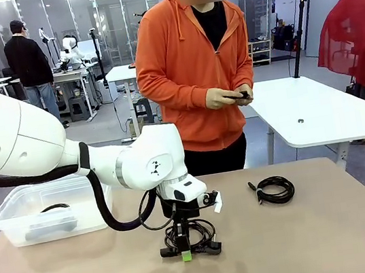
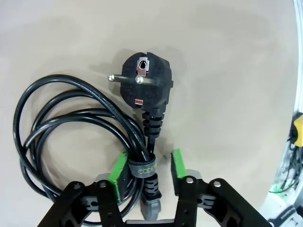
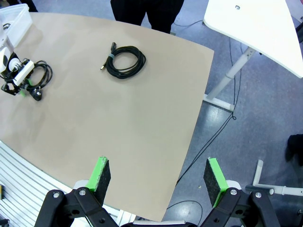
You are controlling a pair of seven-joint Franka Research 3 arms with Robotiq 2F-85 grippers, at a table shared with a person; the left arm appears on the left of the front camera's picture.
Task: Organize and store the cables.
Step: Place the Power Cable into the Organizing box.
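A coiled black power cable lies on the tan table near the front, its round two-pin plug lying flat. My left gripper points straight down on it, its green pads drawn in around the strapped neck of the coil, the left pad against the cord. A second coiled cable rests further right, untouched. High above the table's near right corner, my right gripper hangs open and holds nothing.
A clear plastic bin stands at the table's left with a dark cord inside. The person in an orange hoodie stands at the far edge, both hands on a small dark item. A white table stands behind.
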